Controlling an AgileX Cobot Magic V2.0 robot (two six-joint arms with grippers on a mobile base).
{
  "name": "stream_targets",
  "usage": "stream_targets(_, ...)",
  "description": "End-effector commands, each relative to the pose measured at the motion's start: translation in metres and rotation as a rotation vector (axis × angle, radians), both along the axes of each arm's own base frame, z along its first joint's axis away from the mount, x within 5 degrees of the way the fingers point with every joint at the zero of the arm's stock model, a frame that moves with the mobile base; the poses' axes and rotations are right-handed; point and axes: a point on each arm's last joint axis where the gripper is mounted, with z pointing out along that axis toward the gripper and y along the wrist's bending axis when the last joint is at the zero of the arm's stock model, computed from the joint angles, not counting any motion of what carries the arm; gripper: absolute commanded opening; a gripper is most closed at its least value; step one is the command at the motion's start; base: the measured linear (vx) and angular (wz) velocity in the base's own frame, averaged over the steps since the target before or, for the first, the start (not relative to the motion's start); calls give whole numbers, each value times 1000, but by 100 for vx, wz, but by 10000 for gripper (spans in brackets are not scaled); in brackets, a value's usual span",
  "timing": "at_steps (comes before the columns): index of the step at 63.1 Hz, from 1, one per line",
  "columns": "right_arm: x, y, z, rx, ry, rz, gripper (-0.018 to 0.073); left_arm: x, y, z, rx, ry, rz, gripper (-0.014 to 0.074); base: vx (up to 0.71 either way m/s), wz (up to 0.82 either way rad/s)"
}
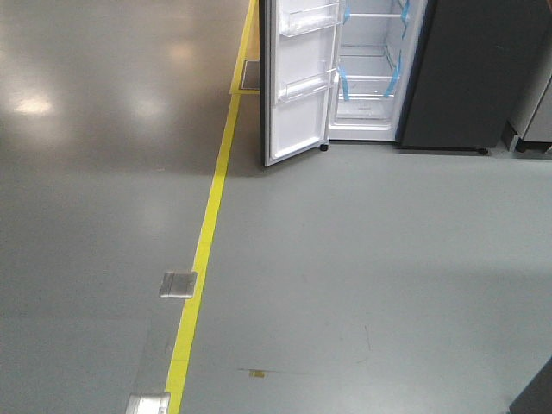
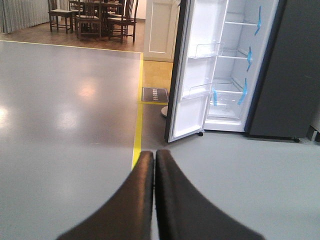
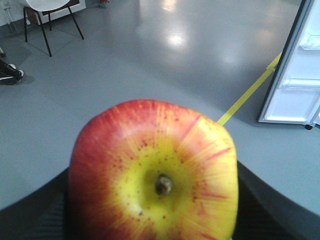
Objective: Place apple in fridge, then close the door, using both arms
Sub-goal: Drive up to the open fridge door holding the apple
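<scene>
The red apple [image 3: 155,172] with a yellow patch round its stem fills the right wrist view, held between my right gripper's black fingers [image 3: 40,210]. The dark grey fridge [image 1: 470,78] stands at the far end of the floor, white inside with glass shelves and blue tape. Its door [image 1: 297,86] stands wide open to the left, clear bins on its white inner side. The fridge also shows in the left wrist view [image 2: 235,65], well ahead of my left gripper [image 2: 154,157], which is shut and empty. The door's edge shows in the right wrist view [image 3: 297,75].
A yellow floor line [image 1: 207,241] runs toward the fridge's left side, with two metal floor plates [image 1: 178,284] beside it. A grey-and-white cabinet [image 1: 535,112] stands right of the fridge. Wooden chairs and a table [image 2: 95,17] are far back left. A white chair [image 3: 47,15] stands at the left.
</scene>
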Motion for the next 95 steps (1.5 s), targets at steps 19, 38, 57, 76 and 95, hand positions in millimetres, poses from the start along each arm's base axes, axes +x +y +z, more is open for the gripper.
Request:
stream_targets(19,-4,2,7,28,-35,15,-3,0,0,0,-21,-65,-1,-6,32,-5)
stream_targets(38,-4,2,7,28,-35,15,-3,0,0,0,-21,-65,-1,-6,31,-5)
stream_targets(57,-4,2,7,28,-35,15,-3,0,0,0,-21,-65,-1,-6,31,-6)
stream_targets(76,-4,2,7,30,-35,16,-3,0,0,0,-21,-65,-1,-6,32,-4)
stream_targets(95,-4,2,7,30,-35,16,-3,0,0,0,-21,-65,-1,-6,32,-3)
